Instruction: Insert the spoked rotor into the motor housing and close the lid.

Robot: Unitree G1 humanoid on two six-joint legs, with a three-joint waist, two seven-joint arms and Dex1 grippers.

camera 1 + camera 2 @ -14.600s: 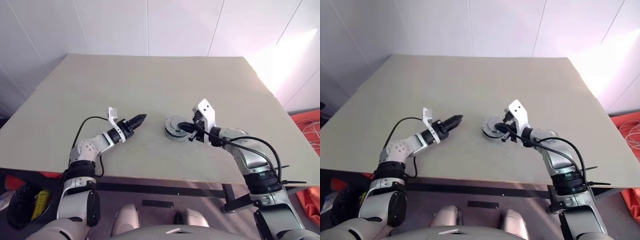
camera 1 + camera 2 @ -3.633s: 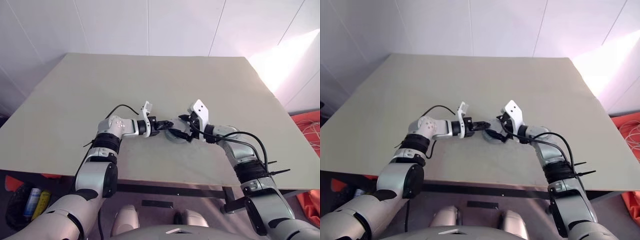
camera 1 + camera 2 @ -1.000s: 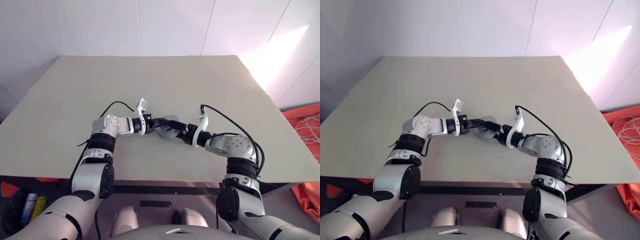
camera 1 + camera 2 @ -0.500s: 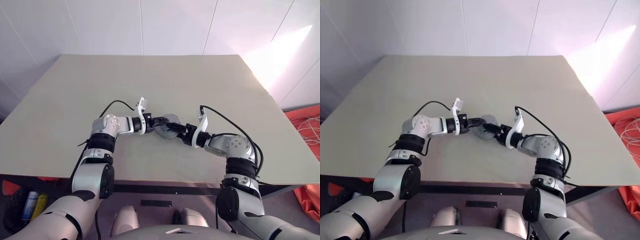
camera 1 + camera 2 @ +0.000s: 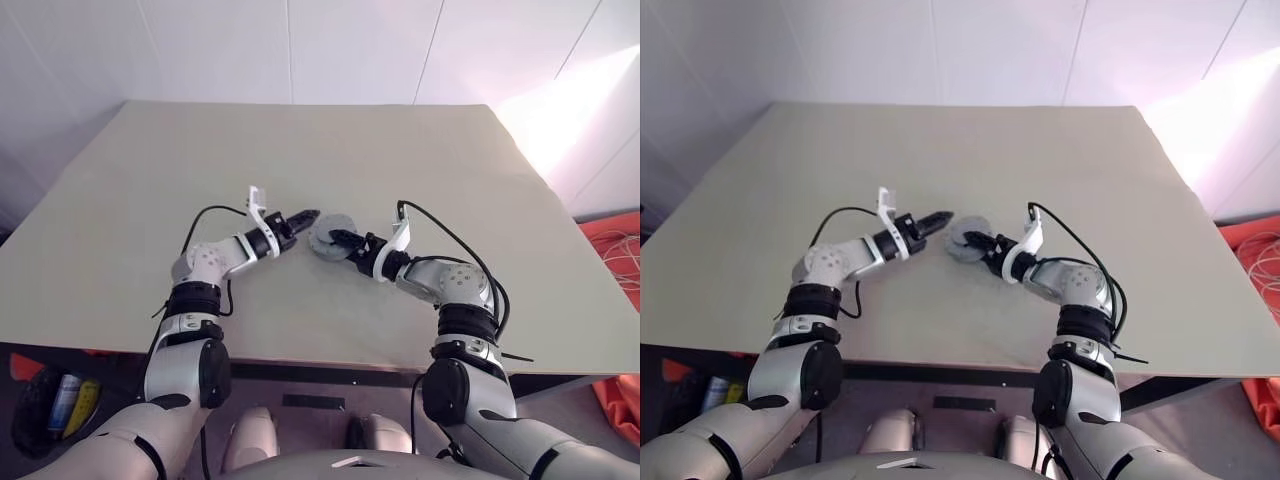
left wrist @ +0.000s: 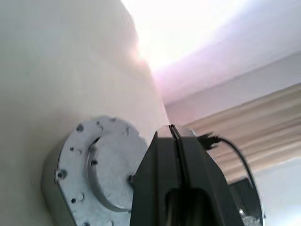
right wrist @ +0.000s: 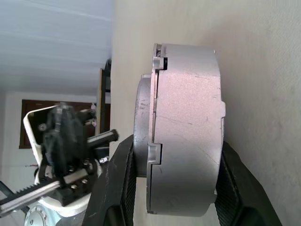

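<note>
Since a second ago, your left gripper [image 5: 308, 214] is pulling back and up from the motor housing [image 5: 327, 236], so its tip is now hovering just beside the housing's left edge instead of touching it. That arm is reaching forward with the elbow bent, the forearm angling toward the table's middle, and the two black fingers [image 6: 175, 155] are pressed together with nothing between them. Your right arm is folding in from the other side, its forearm lying low over the table [image 5: 420, 150], and the right gripper [image 5: 340, 238] is pointing at the left one. Its fingers are partly spread and are clasping the housing across its silver-grey side wall [image 7: 186, 127], one finger on the top face, one under the base. The housing is sitting near the middle of the table, between the two grippers, with a flat metal cover seated on top [image 6: 101, 162]. You cannot tell from these views whether the spoked rotor is inside, since the closed top is hiding the interior. Black cables are looping from both wrists, and white brackets are standing up behind each gripper.
</note>
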